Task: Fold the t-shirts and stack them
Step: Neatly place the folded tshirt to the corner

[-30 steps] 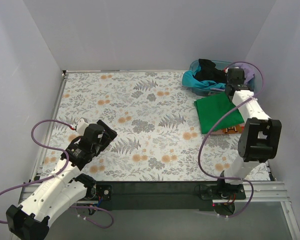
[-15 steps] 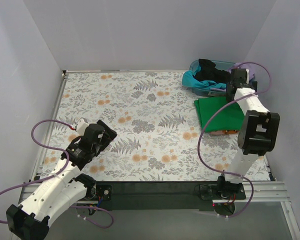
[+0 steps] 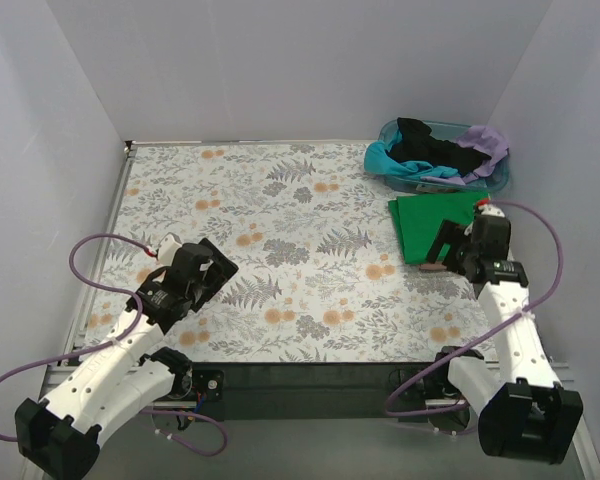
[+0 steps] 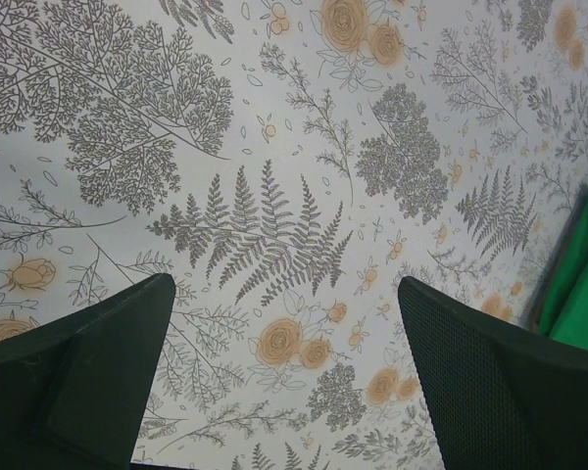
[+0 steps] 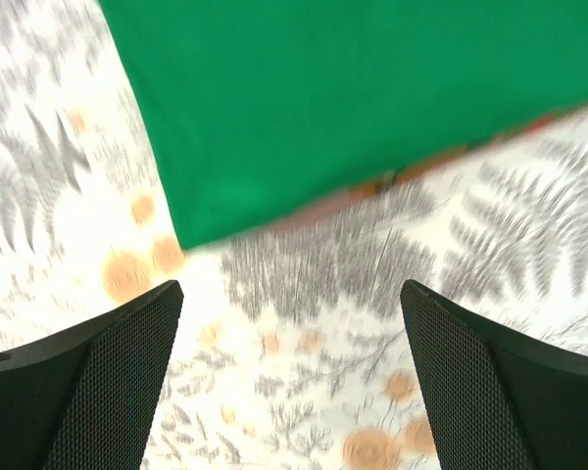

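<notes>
A folded bright green t-shirt (image 3: 425, 220) lies flat at the right of the table. A thin salmon-pink edge (image 3: 432, 268) shows under its near side. My right gripper (image 3: 446, 248) hovers open over that near edge with nothing between its fingers. In the right wrist view the green shirt (image 5: 353, 98) fills the top, the pink edge (image 5: 372, 186) runs below it, and the open right gripper (image 5: 289, 294) is over bare tablecloth. My left gripper (image 3: 215, 272) stays open at the near left, empty, and in its own view the left gripper (image 4: 284, 289) looks down at the floral cloth.
A blue basket (image 3: 497, 181) at the back right holds a black shirt (image 3: 420, 140), a teal one (image 3: 385, 160) and a lavender one (image 3: 483, 145). White walls close in the table on three sides. The green shirt (image 4: 583, 284) shows at the right edge of the left wrist view.
My right arm has drawn back from the basket toward the near side, and its gripper has opened over the green shirt's near edge. The left arm has barely moved.
</notes>
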Robot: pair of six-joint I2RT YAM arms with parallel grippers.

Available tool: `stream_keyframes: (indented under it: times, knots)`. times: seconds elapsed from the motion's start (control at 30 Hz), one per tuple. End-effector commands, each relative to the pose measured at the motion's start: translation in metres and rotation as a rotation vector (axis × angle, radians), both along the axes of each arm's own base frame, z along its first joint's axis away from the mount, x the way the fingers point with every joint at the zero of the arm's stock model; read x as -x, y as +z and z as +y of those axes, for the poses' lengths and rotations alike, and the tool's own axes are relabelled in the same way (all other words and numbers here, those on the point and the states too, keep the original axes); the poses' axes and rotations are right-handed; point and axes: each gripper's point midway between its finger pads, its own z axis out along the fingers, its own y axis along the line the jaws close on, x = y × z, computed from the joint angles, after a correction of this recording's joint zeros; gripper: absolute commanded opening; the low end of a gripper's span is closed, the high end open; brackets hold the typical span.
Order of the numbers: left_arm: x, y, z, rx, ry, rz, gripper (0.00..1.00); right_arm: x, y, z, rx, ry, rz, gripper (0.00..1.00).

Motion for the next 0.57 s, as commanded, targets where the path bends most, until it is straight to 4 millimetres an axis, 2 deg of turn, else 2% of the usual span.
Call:
stream_keyframes:
  times: [0.0, 0.07, 0.1, 0.17, 0.27, 0.3, 0.33, 0.53]
  knots:
    - [-0.001, 0.017, -0.005, 0.032, -0.013, -0.025, 0.98, 0.033, -0.028, 0.032, -0.143, 0.077, 0.022, 0.98]
    - [0.002, 0.016, -0.003, 0.028, -0.011, -0.018, 0.98, 0.043, -0.033, 0.034, -0.146, 0.09, 0.001, 0.98]
    - [0.003, 0.017, -0.001, 0.028, -0.006, -0.021, 0.98, 0.052, -0.05, 0.033, -0.145, 0.078, 0.031, 0.98]
    - [0.008, 0.012, 0.004, 0.016, 0.014, -0.003, 0.98, 0.056, -0.054, 0.03, -0.15, 0.027, 0.012, 0.98]
    - [0.01, 0.012, 0.006, 0.02, 0.027, -0.012, 0.98, 0.053, -0.034, 0.045, -0.193, 0.117, -0.07, 0.98]
    - [0.01, 0.012, 0.007, 0.025, 0.031, -0.014, 0.98, 0.051, -0.029, 0.045, -0.188, 0.119, -0.1, 0.98]
    - [0.011, 0.014, 0.005, 0.037, 0.023, -0.018, 0.98, 0.053, -0.034, 0.044, -0.183, 0.116, -0.1, 0.98]
    - [0.012, 0.018, 0.009, 0.025, 0.044, -0.012, 0.98, 0.051, -0.02, 0.043, -0.164, 0.119, -0.199, 0.98]
